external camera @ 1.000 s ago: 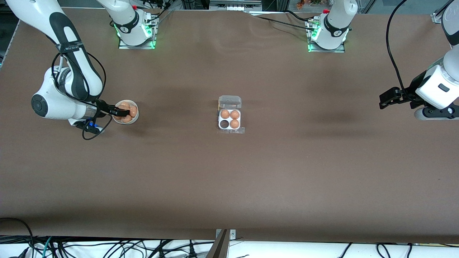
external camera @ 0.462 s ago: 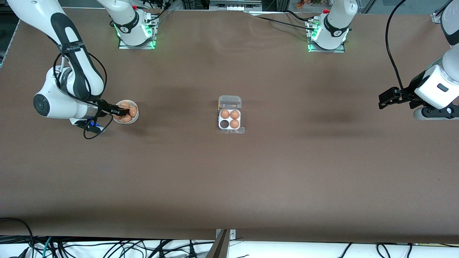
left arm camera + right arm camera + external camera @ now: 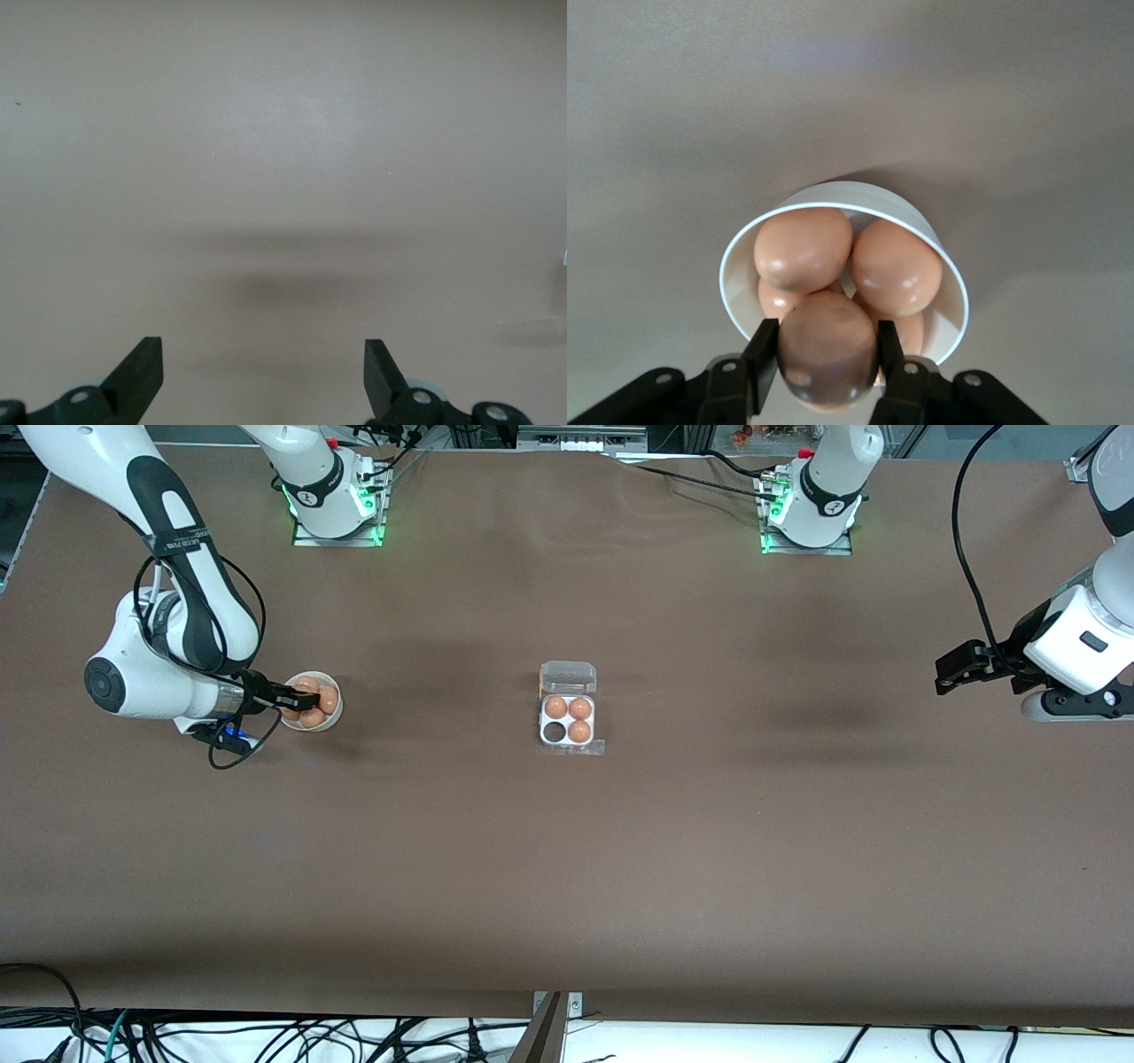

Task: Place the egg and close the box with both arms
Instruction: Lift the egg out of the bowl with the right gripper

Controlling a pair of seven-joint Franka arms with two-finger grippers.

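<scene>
Right gripper (image 3: 827, 367) clenched on an egg (image 3: 827, 347) in the bowl (image 3: 921, 226)

The egg is pinched from both sides, still among the others in the bowl at the right arm's end of the table — the way to carry it to the box (image 3: 568, 722) mid-table, lid open, with one cell bare. The left gripper (image 3: 264, 376) waits over bare table, fingers spread — likely kept for the lid.

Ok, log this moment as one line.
right gripper: shut on egg in bowl | left gripper: open, waiting | box: lid open, one cell empty
</scene>
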